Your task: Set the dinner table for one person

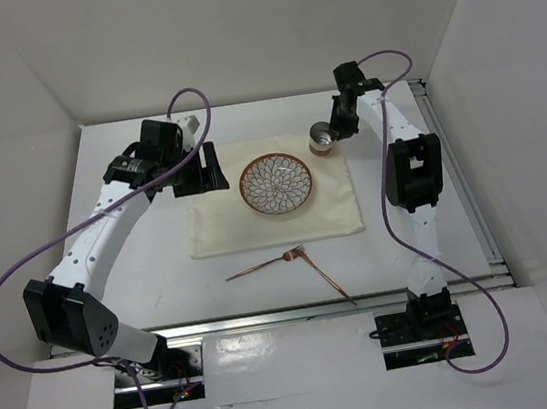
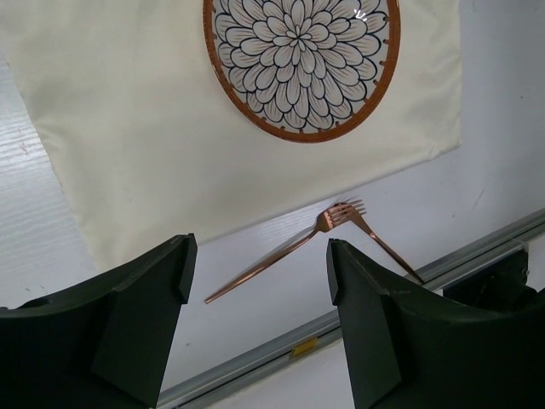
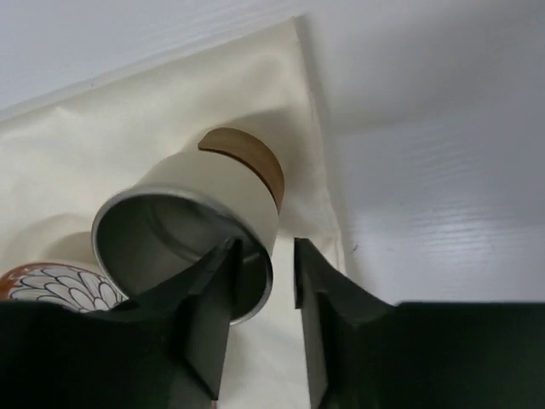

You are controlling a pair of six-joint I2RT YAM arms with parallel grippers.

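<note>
Now your right gripper (image 3: 266, 252) straddles the rim of the cup (image 3: 223, 192), jaws barely parted; your left gripper (image 2: 260, 256) gapes wide, empty.

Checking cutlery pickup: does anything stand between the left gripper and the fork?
Nothing visible. The open left gripper hangs over the far left corner of the cloth; the fork lies on bare table beyond its near edge, tines meeting a second utensil.

Plate (image 2: 302, 60) — top cut off by the edge; second utensil (image 1: 330, 280) too thin to identify.
</note>
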